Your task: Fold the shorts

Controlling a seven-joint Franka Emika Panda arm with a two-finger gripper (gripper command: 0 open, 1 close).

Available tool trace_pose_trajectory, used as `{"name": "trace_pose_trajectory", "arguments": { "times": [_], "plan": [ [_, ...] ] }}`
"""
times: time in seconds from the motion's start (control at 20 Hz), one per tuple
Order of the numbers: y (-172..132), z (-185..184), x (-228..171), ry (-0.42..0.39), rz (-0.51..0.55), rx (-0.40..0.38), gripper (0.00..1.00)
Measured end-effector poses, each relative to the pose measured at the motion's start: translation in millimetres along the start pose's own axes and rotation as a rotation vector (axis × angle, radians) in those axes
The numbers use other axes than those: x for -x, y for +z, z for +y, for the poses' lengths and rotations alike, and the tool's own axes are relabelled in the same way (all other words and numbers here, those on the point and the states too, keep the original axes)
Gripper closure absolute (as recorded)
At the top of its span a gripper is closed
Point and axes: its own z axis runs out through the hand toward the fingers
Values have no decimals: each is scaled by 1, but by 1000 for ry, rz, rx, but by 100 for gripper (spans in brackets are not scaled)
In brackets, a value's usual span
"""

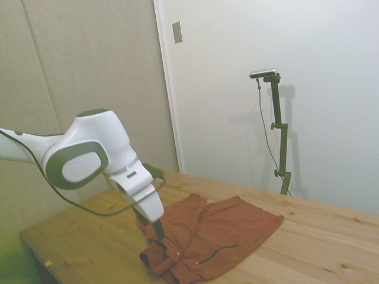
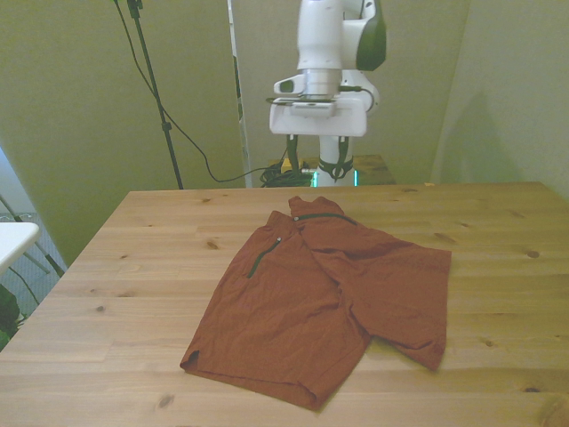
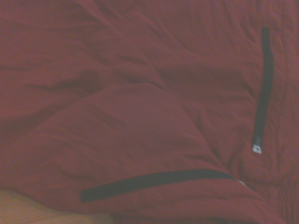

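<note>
The rust-red shorts lie spread and wrinkled on the wooden table, waistband toward the far edge and legs toward the near edge. A dark zip line runs down one side. In the side view the shorts sit bunched at the end below the arm. My gripper hangs just above the waistband end, fingers apart with nothing between them. The side view shows the gripper low over the bunched edge. Red cloth with two dark zips fills the wrist view.
Bare wood stretches around the shorts on every side. Cables hang behind the table's far edge. A white object stands off the table at the front view's left.
</note>
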Motion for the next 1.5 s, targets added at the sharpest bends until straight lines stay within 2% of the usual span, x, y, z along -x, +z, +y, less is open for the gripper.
{"name": "trace_pose_trajectory", "arguments": {
  "times": [0.15,0.35,0.55,0.75,1.0,1.5],
  "plan": [
    [14,-60,60,-124,119,84,0],
    [59,-103,133,-293,266,194,0],
    [81,-122,160,-441,443,291,0],
    [91,-138,173,-532,650,347,0],
    [113,-168,199,-529,640,294,0],
    [109,-195,235,-529,586,240,0]
  ]
}}
